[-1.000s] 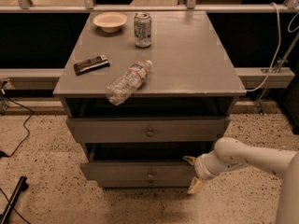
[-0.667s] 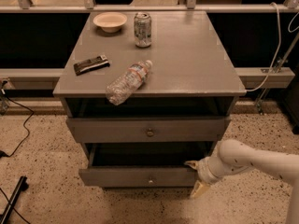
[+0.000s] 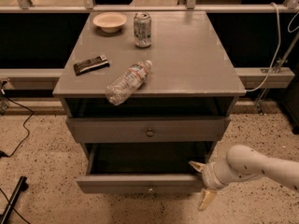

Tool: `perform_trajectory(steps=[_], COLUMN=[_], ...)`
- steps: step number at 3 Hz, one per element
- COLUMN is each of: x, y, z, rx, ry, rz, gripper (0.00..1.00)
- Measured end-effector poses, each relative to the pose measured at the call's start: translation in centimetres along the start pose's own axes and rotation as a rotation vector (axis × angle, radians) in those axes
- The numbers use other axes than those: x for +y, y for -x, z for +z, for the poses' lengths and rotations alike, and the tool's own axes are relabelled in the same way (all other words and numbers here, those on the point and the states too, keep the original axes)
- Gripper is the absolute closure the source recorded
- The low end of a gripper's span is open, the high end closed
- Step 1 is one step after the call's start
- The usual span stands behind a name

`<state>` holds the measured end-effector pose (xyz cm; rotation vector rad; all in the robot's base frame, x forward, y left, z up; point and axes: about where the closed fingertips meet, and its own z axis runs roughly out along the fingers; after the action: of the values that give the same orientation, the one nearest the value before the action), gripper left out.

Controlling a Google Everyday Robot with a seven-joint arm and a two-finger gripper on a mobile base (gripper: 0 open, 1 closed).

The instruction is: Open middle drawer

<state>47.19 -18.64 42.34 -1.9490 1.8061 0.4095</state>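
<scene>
**Though the jaws are spread wide, the middle drawer stands well out**

Because its front sits far forward of the drawer front above, with the dark inside bared behind it, the middle drawer (image 3: 117, 184) reads as mostly open. I judge the pull largely done, with at most a little more travel and the letting go left.

The gripper (image 3: 199, 185) is at the right end of that front, its jaws spread wide. One finger (image 3: 196, 165) reaches up and back inside the drawer and the other (image 3: 205, 200) points down in front of it, so the front's end lies between them. Whether either presses the wood cannot be told.

The drawer's small brass knob (image 3: 150, 189) is left of the jaws, untouched. Above and left of them the top drawer (image 3: 107, 130) looks open. Higher up, on the table (image 3: 196, 64), are a plastic water bottle (image 3: 128, 81), a dark wrapped bar (image 3: 91, 64), a soda can (image 3: 142, 29) and a bowl (image 3: 110, 21), all well apart from the jaws.
</scene>
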Motion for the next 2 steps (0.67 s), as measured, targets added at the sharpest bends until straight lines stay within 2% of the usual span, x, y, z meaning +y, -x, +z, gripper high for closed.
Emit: perform_trajectory(steps=[2], x=[-0.41], y=[0.26], z=[-0.63], rx=[0.002], ry=[-0.012], rz=[-0.010], gripper=[0.00])
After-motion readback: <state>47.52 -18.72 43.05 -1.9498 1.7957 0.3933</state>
